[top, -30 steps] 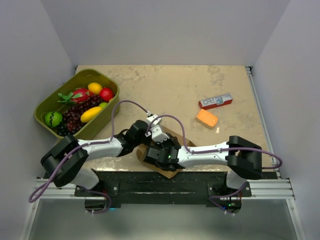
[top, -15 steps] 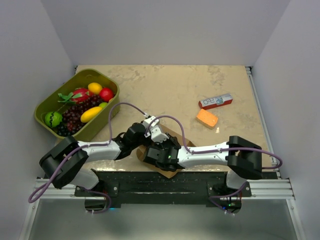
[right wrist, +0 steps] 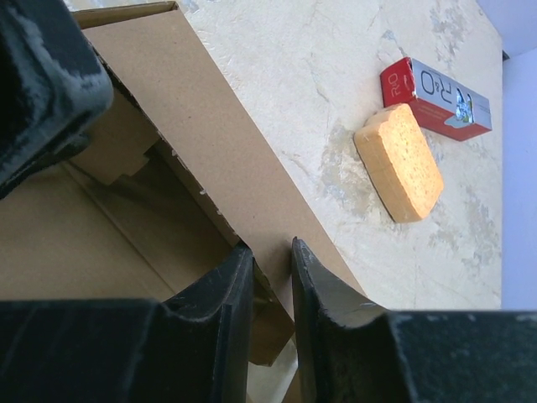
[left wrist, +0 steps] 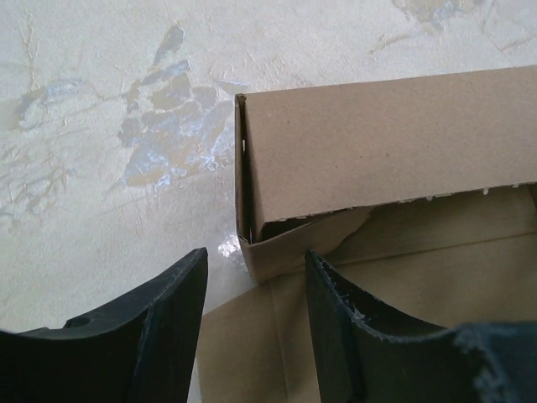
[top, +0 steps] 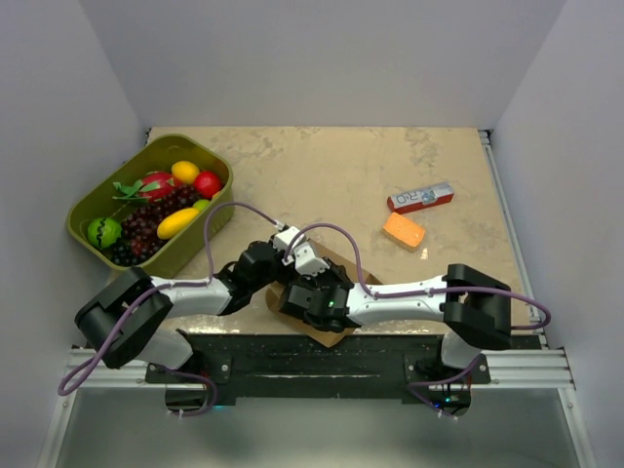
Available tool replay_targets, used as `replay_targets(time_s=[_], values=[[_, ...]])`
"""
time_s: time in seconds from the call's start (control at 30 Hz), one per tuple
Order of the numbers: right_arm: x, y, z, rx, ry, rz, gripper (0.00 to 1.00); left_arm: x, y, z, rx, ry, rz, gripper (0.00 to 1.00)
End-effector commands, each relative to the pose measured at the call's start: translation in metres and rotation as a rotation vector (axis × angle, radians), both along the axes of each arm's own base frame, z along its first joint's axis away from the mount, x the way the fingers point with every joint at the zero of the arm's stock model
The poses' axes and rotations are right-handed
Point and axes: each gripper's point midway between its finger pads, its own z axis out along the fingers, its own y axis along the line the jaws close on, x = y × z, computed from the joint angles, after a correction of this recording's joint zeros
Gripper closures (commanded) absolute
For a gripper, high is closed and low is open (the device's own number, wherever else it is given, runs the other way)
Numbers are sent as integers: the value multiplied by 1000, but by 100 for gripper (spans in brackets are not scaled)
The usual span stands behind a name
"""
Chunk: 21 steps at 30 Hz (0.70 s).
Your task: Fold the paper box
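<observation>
The paper box (top: 330, 337), plain brown cardboard and partly folded, lies near the table's front edge between both arms. In the left wrist view one raised side wall (left wrist: 377, 151) stands upright, with a flat flap (left wrist: 252, 336) below it. My left gripper (left wrist: 256, 256) is open just short of the wall's corner, over the flap, with nothing between its fingers. My right gripper (right wrist: 270, 245) is shut on the long raised wall (right wrist: 210, 134), one finger inside the box and one outside. From above, the left gripper (top: 281, 283) and right gripper (top: 312, 292) cover most of the box.
A green tray (top: 88, 210) of toy fruit stands at the left. An orange block (top: 404, 231) and a red-and-white carton (top: 420, 198) lie at the right, also in the right wrist view as the block (right wrist: 401, 164) and carton (right wrist: 436, 88).
My left gripper has opened. The right gripper has kept its hold and place.
</observation>
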Motion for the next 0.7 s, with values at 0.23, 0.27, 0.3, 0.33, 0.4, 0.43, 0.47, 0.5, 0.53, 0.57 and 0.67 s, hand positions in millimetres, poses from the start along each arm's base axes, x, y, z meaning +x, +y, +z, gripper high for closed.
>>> replay_targets(time_s=[0.23, 0.27, 0.3, 0.33, 0.4, 0.43, 0.47, 0.5, 0.53, 0.57, 0.67], values=[[-5, 13, -3, 120, 42, 37, 75, 6, -15, 23, -130, -132, -106, 43], [-5, 14, -3, 123, 42, 37, 75, 6, -16, 21, -127, -127, -112, 43], [-5, 13, -3, 119, 44, 39, 75, 6, -17, 22, -132, -132, -118, 43], [-5, 14, -3, 122, 43, 40, 75, 6, -16, 21, -135, -132, -118, 43], [-5, 15, -3, 122, 46, 44, 75, 7, -16, 20, -139, -134, -117, 43], [-5, 14, -4, 119, 47, 44, 75, 7, -17, 21, -149, -144, -123, 44], [-5, 14, -4, 119, 48, 45, 75, 6, -18, 22, -154, -148, -129, 44], [-5, 15, -3, 121, 49, 46, 75, 7, -19, 23, -157, -154, -132, 45], [-5, 15, -3, 120, 47, 46, 75, 8, -21, 25, -165, -163, -136, 47], [-5, 15, -4, 120, 49, 47, 75, 8, -22, 26, -168, -167, -140, 48], [-5, 15, -3, 125, 49, 48, 75, 10, -22, 24, -166, -169, -139, 55]])
